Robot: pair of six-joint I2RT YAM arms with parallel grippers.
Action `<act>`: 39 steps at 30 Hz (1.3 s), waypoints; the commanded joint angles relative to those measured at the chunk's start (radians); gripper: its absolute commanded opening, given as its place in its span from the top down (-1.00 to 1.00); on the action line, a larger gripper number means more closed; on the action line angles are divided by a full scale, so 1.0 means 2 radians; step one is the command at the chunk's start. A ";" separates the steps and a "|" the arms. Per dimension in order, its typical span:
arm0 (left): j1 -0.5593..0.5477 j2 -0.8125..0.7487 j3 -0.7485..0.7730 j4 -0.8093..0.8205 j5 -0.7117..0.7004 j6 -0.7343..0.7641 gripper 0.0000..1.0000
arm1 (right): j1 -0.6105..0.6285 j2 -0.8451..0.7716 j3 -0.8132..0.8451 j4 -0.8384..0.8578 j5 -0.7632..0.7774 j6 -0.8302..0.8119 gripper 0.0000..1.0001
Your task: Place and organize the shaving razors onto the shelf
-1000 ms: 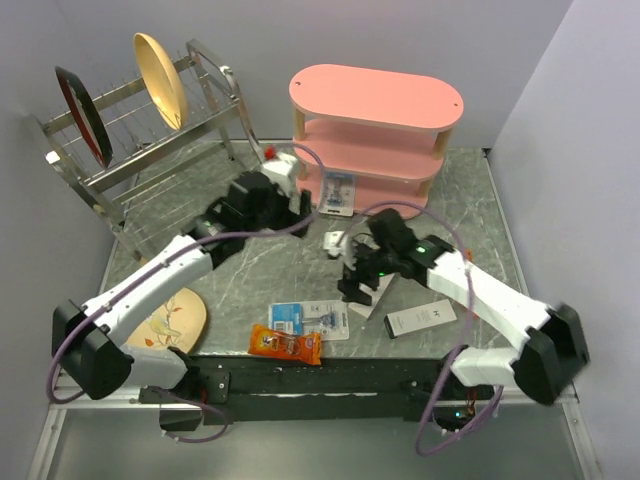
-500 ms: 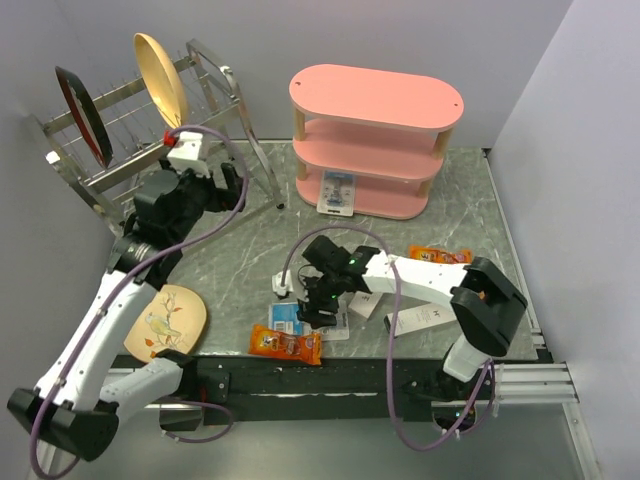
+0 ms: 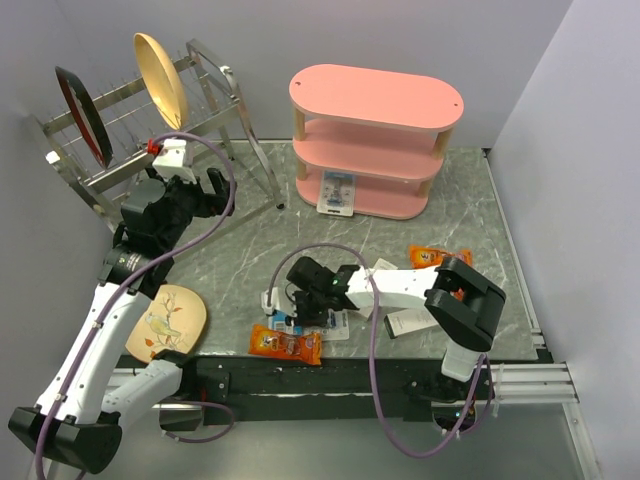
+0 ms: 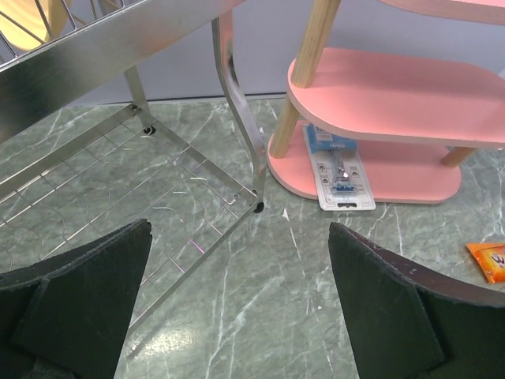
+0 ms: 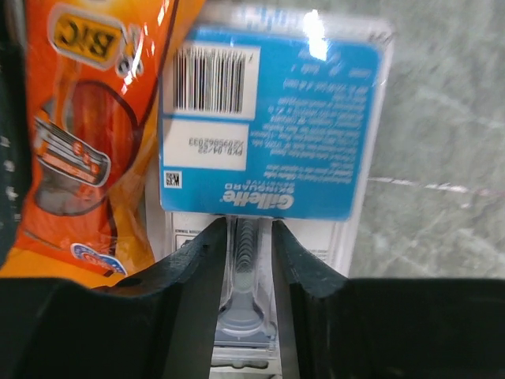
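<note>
The pink shelf (image 3: pixel 376 100) stands at the back of the table. One shaving razor pack (image 3: pixel 337 190) lies on its bottom board, half overhanging the front edge; it also shows in the left wrist view (image 4: pixel 341 167). A second razor pack (image 5: pixel 268 134), blue card under clear plastic, lies flat on the table near the front (image 3: pixel 338 322). My right gripper (image 5: pixel 250 245) is down on it, both fingers pressed against the sides of the raised clear blister round the razor. My left gripper (image 4: pixel 237 300) hangs wide open and holds nothing, beside the dish rack, left of the shelf.
A wire dish rack (image 3: pixel 150 130) with two plates stands at the back left. An orange packet (image 3: pixel 285 345) lies against the gripped pack's near side, another orange packet (image 3: pixel 430 257) lies right of centre. A white box (image 3: pixel 410 320) and a patterned plate (image 3: pixel 165 320) lie near the front.
My right arm swung left onto the near razor pack and its fingers closed in on the blister. My left arm drew back from the shelf toward the dish rack, staying open.
</note>
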 commanded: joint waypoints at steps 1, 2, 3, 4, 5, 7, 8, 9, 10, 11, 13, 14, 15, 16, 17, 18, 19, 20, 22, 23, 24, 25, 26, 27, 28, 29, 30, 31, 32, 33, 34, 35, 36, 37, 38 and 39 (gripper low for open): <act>0.004 -0.009 0.003 0.012 0.005 -0.008 -0.99 | 0.006 0.002 -0.020 0.024 0.049 -0.011 0.25; 0.004 -0.009 0.003 0.013 0.006 -0.009 -0.99 | 0.006 0.001 -0.025 0.023 0.053 -0.020 0.25; 0.005 -0.007 0.003 0.013 0.007 -0.011 -0.99 | 0.006 0.002 -0.025 0.024 0.057 -0.021 0.26; 0.005 -0.008 0.002 0.013 0.011 -0.014 -0.99 | 0.006 0.003 -0.025 0.023 0.058 -0.022 0.36; 0.006 -0.006 0.002 0.014 0.011 -0.015 -0.99 | 0.007 0.004 -0.024 0.023 0.060 -0.022 0.51; 0.008 -0.004 0.003 0.016 0.011 -0.019 -0.99 | 0.007 0.003 -0.025 0.030 0.066 -0.017 1.00; 0.009 -0.003 0.004 0.014 0.011 -0.020 -0.99 | 0.006 0.000 -0.020 0.029 0.064 -0.012 1.00; 0.009 -0.002 0.005 0.013 0.011 -0.020 -0.99 | 0.004 -0.005 -0.016 0.022 0.064 -0.008 1.00; 0.009 0.000 0.007 0.013 0.011 -0.018 -0.99 | 0.001 -0.019 -0.012 0.020 0.063 -0.001 1.00; 0.010 0.001 0.008 0.013 0.011 -0.017 -0.99 | -0.004 -0.028 0.002 0.018 0.061 0.021 1.00; 0.010 0.003 0.009 0.015 0.011 -0.014 -0.99 | -0.029 -0.051 0.021 0.010 0.057 0.054 1.00; 0.010 0.007 0.010 0.016 0.011 -0.014 -0.99 | -0.038 -0.057 0.037 0.006 0.057 0.083 1.00; 0.010 0.008 0.010 0.019 0.011 -0.015 -0.99 | -0.053 -0.064 0.044 0.005 0.062 0.097 1.00; 0.010 0.010 0.010 0.024 0.011 -0.018 -0.99 | -0.063 -0.077 0.049 0.008 0.068 0.114 1.00; 0.010 0.014 0.010 0.027 0.011 -0.021 -0.99 | -0.072 -0.081 0.060 0.013 0.077 0.152 1.00; 0.010 0.017 0.010 0.029 0.017 -0.023 -0.99 | -0.081 -0.083 0.067 0.013 0.096 0.173 1.00; 0.010 0.020 0.009 0.031 0.019 -0.029 -0.99 | -0.104 -0.085 0.073 0.017 0.109 0.196 1.00; 0.010 0.025 0.009 0.034 0.023 -0.034 -0.99 | -0.114 -0.087 0.079 0.029 0.128 0.241 1.00; 0.010 0.031 0.002 0.033 0.040 -0.045 -0.99 | -0.144 -0.089 0.080 0.040 0.177 0.274 1.00; 0.009 0.036 -0.003 0.035 0.051 -0.046 -0.99 | -0.154 -0.091 0.078 0.045 0.201 0.303 1.00; 0.010 0.038 -0.015 0.036 0.073 -0.048 -0.93 | -0.162 -0.092 0.075 0.058 0.224 0.323 1.00; 0.009 0.040 -0.021 0.038 0.080 -0.057 -0.91 | -0.180 -0.094 0.072 0.062 0.255 0.338 1.00; 0.009 0.044 -0.033 0.039 0.086 -0.063 -0.90 | -0.188 -0.093 0.072 0.063 0.261 0.360 1.00; 0.009 0.046 -0.037 0.040 0.095 -0.066 -0.87 | -0.196 -0.093 0.070 0.064 0.268 0.368 1.00; 0.007 0.053 -0.041 0.041 0.105 -0.070 -0.87 | -0.204 -0.095 0.065 0.064 0.276 0.380 1.00; 0.005 0.055 -0.047 0.043 0.106 -0.071 -0.86 | -0.215 -0.095 0.063 0.066 0.294 0.387 1.00; 0.002 0.057 -0.048 0.045 0.106 -0.073 -0.85 | -0.222 -0.098 0.061 0.065 0.307 0.395 1.00; 0.001 0.063 -0.049 0.046 0.106 -0.072 -0.85 | -0.236 -0.098 0.057 0.065 0.325 0.414 1.00; -0.001 0.066 -0.048 0.047 0.106 -0.071 -0.85 | -0.244 -0.098 0.054 0.066 0.331 0.423 1.00; -0.002 0.069 -0.047 0.049 0.106 -0.069 -0.84 | -0.251 -0.099 0.053 0.066 0.333 0.430 1.00; -0.002 0.077 -0.044 0.049 0.106 -0.068 -0.84 | -0.255 -0.099 0.051 0.064 0.338 0.443 1.00; -0.004 0.082 -0.041 0.050 0.106 -0.068 -0.84 | -0.264 -0.101 0.050 0.066 0.354 0.448 1.00; -0.006 0.086 -0.040 0.053 0.106 -0.064 -0.83 | -0.266 -0.101 0.049 0.069 0.359 0.451 1.00; -0.008 0.095 -0.038 0.054 0.107 -0.063 -0.82 | -0.270 -0.101 0.047 0.069 0.362 0.457 1.00; -0.020 0.099 -0.040 0.054 0.106 -0.063 -0.81 | -0.272 -0.099 0.046 0.071 0.365 0.461 1.00; -0.029 0.103 -0.042 0.055 0.106 -0.058 -0.79 | -0.278 -0.098 0.046 0.070 0.375 0.467 1.00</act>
